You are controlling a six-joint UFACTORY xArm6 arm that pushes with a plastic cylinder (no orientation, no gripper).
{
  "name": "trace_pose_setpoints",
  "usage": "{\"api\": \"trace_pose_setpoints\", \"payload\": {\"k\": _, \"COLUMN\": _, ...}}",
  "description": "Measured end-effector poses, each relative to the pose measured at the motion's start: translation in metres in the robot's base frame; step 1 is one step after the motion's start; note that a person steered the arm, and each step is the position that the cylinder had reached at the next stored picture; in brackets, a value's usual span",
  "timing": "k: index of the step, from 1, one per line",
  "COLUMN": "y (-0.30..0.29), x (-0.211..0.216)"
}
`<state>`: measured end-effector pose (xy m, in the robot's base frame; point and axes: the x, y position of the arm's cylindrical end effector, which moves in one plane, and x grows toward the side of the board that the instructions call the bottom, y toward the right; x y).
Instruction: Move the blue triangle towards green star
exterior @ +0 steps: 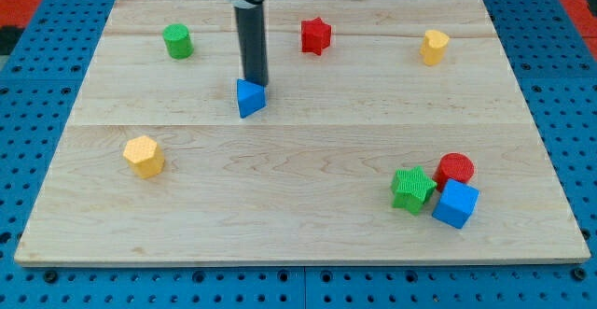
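tip point(256, 81) touches blue triangle point(249, 98) at its upper edge, placed behind it for a shove down-right | no hand on this rod; nothing gripped | green star point(411, 189) well apart, bench point(280, 225) lower right, beside blue cube point(455, 203)

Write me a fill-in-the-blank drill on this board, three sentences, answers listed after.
1. My tip rests at the top edge of the blue ____.
2. The green star sits near the view's bottom right, next to a red cylinder and a blue ____.
3. The block nearest the view's top left corner is a ____ cylinder.

Missing words: triangle; cube; green
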<state>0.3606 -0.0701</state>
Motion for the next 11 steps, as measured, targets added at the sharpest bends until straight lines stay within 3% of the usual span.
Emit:
{"api": "trace_pose_setpoints", "payload": {"k": 1, "y": -0.023, "x": -0.005}}
{"api": "trace_pose_setpoints", "payload": {"k": 2, "y": -0.03, "x": 0.033}}
{"api": "trace_pose_setpoints", "payload": {"k": 5, "y": -0.008, "x": 0.025}}
{"api": "trace_pose_setpoints", "payload": {"k": 7, "y": 0.055, "x": 0.044}}
{"api": "trace_pose_setpoints", "payload": {"k": 9, "y": 0.064, "x": 0.101}}
{"api": "trace_pose_setpoints", "payload": {"k": 11, "y": 0.098, "x": 0.123}}
